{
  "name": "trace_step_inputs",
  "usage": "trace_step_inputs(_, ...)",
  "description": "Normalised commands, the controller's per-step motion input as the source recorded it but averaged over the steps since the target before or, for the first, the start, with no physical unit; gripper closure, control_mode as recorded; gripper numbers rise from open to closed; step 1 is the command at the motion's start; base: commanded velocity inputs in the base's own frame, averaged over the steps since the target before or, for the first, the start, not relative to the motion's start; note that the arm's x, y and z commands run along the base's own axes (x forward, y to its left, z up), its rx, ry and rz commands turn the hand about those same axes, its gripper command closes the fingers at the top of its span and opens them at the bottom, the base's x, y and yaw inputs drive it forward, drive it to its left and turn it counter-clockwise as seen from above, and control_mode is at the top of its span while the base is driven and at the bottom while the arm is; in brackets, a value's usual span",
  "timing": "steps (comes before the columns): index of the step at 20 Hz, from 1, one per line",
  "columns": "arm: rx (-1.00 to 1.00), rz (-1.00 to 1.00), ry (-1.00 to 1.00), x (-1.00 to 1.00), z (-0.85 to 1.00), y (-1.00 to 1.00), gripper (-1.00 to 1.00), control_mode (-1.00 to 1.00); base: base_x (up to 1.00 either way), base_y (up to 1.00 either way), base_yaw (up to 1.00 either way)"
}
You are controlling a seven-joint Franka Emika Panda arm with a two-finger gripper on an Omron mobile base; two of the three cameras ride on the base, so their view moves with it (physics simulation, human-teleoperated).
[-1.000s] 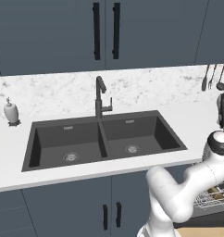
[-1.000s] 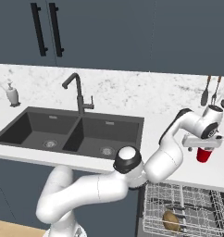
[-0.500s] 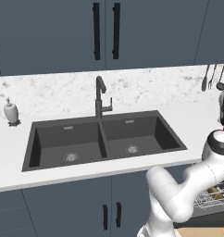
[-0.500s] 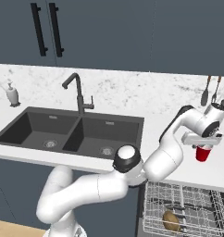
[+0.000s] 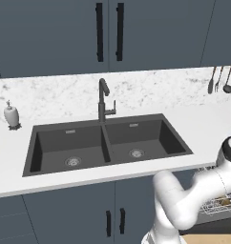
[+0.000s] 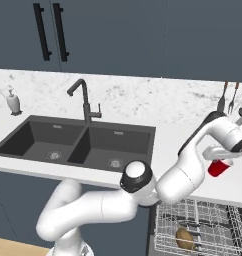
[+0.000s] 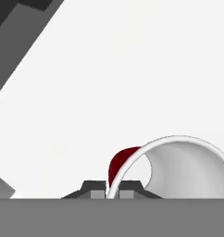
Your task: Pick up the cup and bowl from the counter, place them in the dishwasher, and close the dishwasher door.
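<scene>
Gripper (image 7: 112, 192) jaws clamped on rim of cup (image 6: 218, 168) over counter (image 6: 168, 145). Bowl (image 6: 184, 237) in dishwasher (image 6: 203, 231) rack, door down.

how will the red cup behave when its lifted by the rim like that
The cup looks rigid and small, so probably light. The claw pinches only its thin pale rim at one side, so it may swing or tilt. Its smooth wall could let it slip.

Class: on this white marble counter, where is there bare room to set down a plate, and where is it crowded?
Bare: the white marble counter in front of the white soap bottle, and just right of the dark double sink. Crowded: the right end, where the gripper pinches the small red cup.
</scene>
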Motion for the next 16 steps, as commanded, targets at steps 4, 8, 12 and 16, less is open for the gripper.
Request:
trace_step_inputs(4,0.00,0.18,-0.18,-0.77,0.01,0.23,1.00,-1.00,0.00,0.00,0.00)
trace_step_inputs(8,0.00,0.14,-0.15,-0.79,-0.02,0.07,1.00,-1.00,0.00,0.00,0.00)
trace_step_inputs(12,-0.01,0.05,-0.08,-0.78,-0.23,0.00,1.00,-1.00,0.00,0.00,0.00)
trace_step_inputs(16,-0.04,0.05,-0.05,-0.67,-0.24,0.07,1.00,-1.00,0.00,0.00,0.00)
